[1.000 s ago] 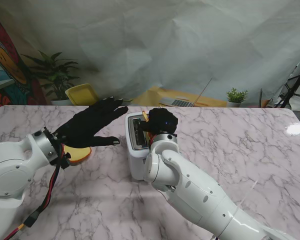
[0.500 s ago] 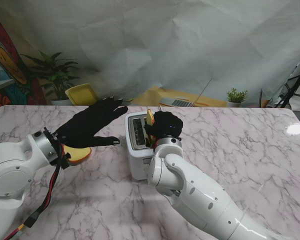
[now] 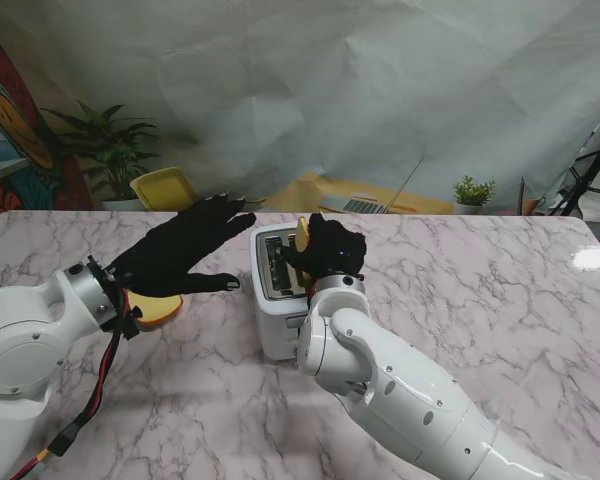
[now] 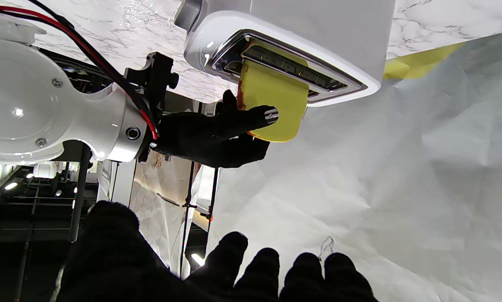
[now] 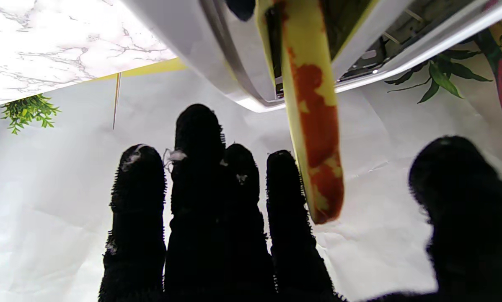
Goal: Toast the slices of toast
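Releasing the toast slice from between thumb and fingers, my right hand sits directly over the toaster on the counter; the slice stands on edge under my palm, its lower end already inside the slot, long axis pointing down. My left hand hovers splayed and empty, over a second slice

Stand camera high, looking forward and down — both wrist cameras close, inverted, sharing toaster slots.
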Robot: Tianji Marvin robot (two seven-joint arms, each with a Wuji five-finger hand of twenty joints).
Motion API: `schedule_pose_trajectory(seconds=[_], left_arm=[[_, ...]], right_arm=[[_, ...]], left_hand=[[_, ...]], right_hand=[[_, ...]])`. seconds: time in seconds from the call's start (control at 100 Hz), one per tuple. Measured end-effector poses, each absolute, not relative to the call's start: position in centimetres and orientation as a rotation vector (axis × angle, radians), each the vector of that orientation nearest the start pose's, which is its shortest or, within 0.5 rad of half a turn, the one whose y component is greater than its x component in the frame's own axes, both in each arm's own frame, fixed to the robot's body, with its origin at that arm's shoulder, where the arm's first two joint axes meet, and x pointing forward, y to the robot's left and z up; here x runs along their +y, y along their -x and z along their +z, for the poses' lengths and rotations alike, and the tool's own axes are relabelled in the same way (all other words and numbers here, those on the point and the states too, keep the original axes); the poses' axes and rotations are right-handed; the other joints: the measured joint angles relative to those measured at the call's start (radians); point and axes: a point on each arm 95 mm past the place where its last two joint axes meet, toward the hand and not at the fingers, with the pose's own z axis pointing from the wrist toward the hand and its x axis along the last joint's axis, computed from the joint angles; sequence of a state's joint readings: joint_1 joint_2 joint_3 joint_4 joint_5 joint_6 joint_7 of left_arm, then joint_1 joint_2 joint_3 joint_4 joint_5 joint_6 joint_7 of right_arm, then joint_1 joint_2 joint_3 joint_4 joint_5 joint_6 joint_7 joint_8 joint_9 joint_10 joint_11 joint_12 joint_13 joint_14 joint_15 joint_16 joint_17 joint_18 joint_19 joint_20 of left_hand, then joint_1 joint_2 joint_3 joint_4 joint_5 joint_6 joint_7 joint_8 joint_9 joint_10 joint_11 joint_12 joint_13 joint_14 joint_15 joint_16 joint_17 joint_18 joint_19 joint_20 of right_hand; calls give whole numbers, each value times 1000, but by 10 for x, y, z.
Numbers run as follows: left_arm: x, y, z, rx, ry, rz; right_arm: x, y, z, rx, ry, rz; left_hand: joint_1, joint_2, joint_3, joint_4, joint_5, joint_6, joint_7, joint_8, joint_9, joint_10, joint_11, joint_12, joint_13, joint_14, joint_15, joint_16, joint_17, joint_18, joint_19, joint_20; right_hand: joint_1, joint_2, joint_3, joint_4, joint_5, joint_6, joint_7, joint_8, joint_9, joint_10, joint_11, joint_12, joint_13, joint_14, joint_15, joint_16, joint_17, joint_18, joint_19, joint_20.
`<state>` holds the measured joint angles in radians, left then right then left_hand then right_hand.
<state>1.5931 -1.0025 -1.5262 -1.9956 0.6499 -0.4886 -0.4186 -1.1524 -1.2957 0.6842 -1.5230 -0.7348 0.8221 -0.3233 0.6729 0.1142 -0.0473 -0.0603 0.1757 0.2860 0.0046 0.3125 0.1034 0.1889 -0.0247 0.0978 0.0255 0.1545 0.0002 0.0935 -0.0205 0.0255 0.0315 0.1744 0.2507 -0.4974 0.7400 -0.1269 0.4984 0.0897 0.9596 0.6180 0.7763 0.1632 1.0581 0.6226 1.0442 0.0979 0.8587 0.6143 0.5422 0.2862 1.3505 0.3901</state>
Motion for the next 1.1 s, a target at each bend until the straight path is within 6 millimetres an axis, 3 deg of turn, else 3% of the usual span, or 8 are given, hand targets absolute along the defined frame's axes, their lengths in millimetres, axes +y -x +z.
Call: schedule_pose_trajectory(seconds=[0.09, 0.21, 0.41, 0.58, 0.84, 1.1], left_arm=[[12, -371, -160, 1775, 816, -1879], [13, -371, -160, 1762, 821, -1880], [15, -369, -163, 1737, 835, -1877], [17, -367, -166, 1707, 860, -1876], [26, -364, -173, 1678, 910, -1854], [39, -360, -181, 1637, 972, -1791]], right_arm=[[156, -437, -247, 991, -1340, 1407], [154, -433, -238, 991, -1344, 1422], [145, -424, -216, 999, -1332, 1451], [133, -417, -200, 967, -1271, 1511], [122, -397, -174, 962, -1174, 1612], [93, -360, -156, 1094, -980, 1772]], left_hand=[[0, 0, 0, 0, 0, 0, 0, 0, 0, 0, 0, 0, 0, 0, 0, 0, 0, 0, 0, 0], [0, 0, 0, 0, 0, 0, 0, 0, 0, 0, 0, 0, 0, 0, 0, 0, 0, 0, 0, 0], [0, 0, 0, 0, 0, 0, 0, 0, 0, 0, 0, 0, 0, 0, 0, 0, 0, 0, 0, 0], [0, 0, 0, 0, 0, 0, 0, 0, 0, 0, 0, 0, 0, 0, 0, 0, 0, 0, 0, 0], [0, 0, 0, 0, 0, 0, 0, 0, 0, 0, 0, 0, 0, 0, 0, 0, 0, 0, 0, 0], [19, -6, 5, 0, 0, 0, 0, 0, 0, 2, 0, 0, 0, 0, 0, 0, 0, 0, 0, 0]], right_hand=[[-23, 33, -31, 10, -96, 36, -78, -32, -155, 37, -20, -17, -130, 33, -72, -37, -84, 4, -39, 17], [-36, 66, -89, 11, -186, 87, -243, -118, -339, 62, -116, -102, -320, 75, -219, -120, -196, 9, -106, 36], [-42, 111, -161, 11, -227, 112, -458, -192, -503, 85, -265, -238, -521, 108, -407, -232, -346, 9, -237, 36], [-49, 135, -183, 11, -227, 113, -577, -193, -519, 86, -321, -281, -574, 119, -463, -281, -388, 2, -292, 25], [-49, 163, -199, 11, -225, 113, -630, -193, -519, 86, -345, -293, -591, 126, -505, -304, -415, 1, -323, 13], [-49, 185, -232, 12, -225, 104, -731, -189, -532, 55, -465, -333, -708, 47, -583, -356, -496, -75, -443, -46]])
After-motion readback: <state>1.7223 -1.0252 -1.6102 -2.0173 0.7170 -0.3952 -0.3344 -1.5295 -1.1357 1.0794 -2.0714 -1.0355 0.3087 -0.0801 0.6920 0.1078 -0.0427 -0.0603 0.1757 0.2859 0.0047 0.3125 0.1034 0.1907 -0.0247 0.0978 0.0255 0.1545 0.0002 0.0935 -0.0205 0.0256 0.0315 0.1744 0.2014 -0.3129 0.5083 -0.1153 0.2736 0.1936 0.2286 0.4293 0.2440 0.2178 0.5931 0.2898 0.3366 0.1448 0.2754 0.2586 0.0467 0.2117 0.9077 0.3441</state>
